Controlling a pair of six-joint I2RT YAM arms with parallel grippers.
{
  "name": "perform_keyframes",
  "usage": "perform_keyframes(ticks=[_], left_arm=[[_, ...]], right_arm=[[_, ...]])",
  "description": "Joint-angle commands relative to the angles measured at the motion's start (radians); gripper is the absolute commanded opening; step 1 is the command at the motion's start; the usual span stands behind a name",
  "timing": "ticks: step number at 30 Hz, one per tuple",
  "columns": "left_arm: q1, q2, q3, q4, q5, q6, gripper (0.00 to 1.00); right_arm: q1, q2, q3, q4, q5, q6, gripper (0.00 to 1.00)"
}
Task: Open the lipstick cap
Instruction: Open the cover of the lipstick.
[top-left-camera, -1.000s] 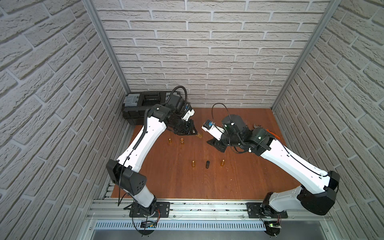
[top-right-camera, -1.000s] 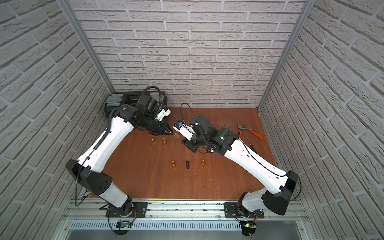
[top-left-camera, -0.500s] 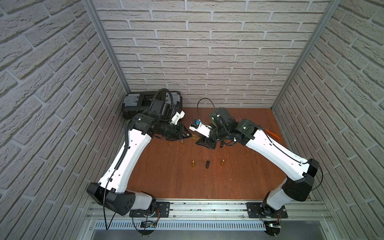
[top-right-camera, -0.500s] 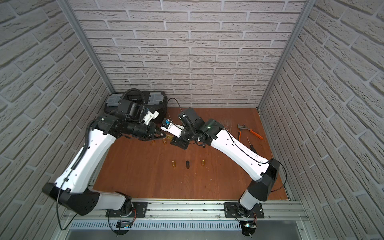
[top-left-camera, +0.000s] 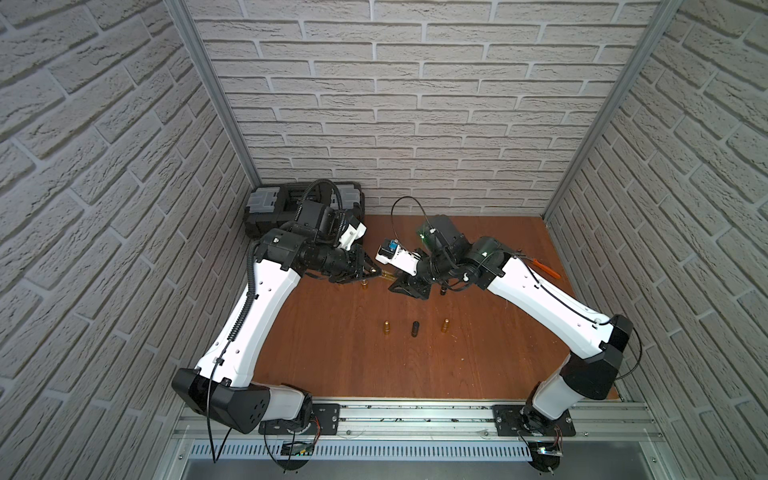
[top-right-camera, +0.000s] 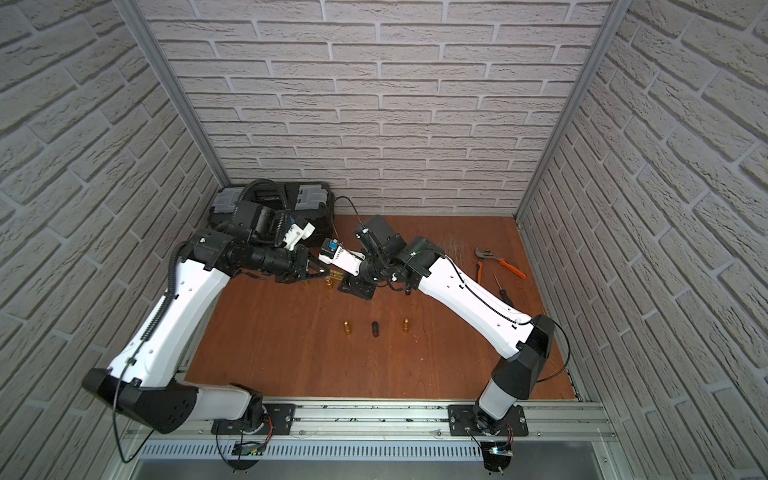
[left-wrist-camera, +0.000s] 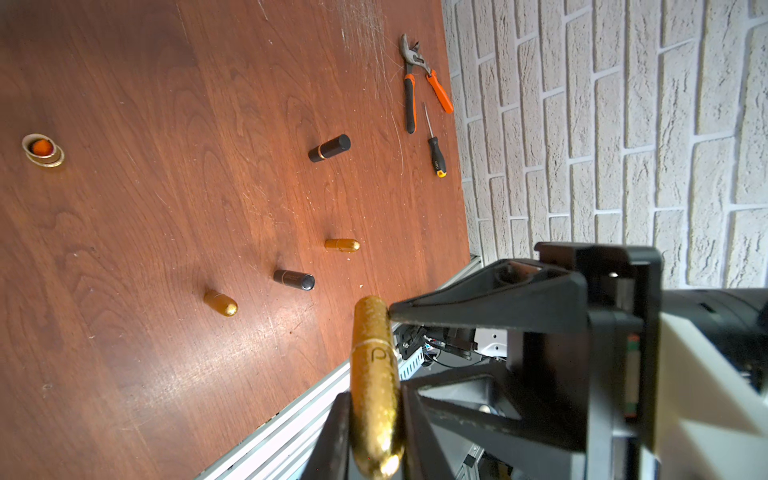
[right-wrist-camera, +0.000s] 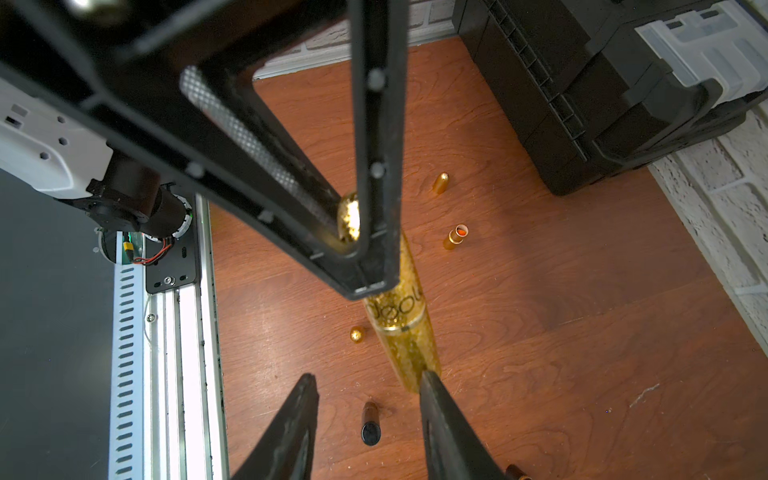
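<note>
One gold lipstick (right-wrist-camera: 399, 328) is clamped by the left gripper (right-wrist-camera: 361, 257) at frame centre. Its long axis is pointed down-frame toward the right gripper (right-wrist-camera: 368, 386), whose jaws are parted; the free end is seen beside the lower-right finger (right-wrist-camera: 440, 415), off-centre.

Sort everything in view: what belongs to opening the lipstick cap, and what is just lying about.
In the job:
glitter-gold lipstick
left gripper, shut on it
right gripper, open at its free end

Lying about:
pliers
screwdriver
black toolbox
uncapped lipstick
other gold tubes
black tubes
</note>
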Motion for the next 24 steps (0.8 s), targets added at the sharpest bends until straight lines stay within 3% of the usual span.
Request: perform_keyframes(ticks=[1, 6, 16, 24], left_arm=[[-0.005, -0.013, -0.010, 0.033, 0.082, 0.004, 0.12], [-0.006, -0.008, -0.012, 0.049, 0.111, 0.003, 0.12], [0.000, -0.009, -0.034, 0.022, 0.089, 0.023, 0.11], [-0.001, -0.011, -0.033, 0.026, 0.097, 0.020, 0.11]], right_arm=[[0.004, 0.030, 0.011, 0.046, -0.035, -0.013, 0.41], [0.005, 0.039, 0.024, 0.059, -0.023, -0.025, 0.40], [0.005, -0.021, -0.017, 0.087, 0.140, -0.052, 0.44], [0.006, -0.004, 0.012, 0.088, 0.097, -0.063, 0.44]])
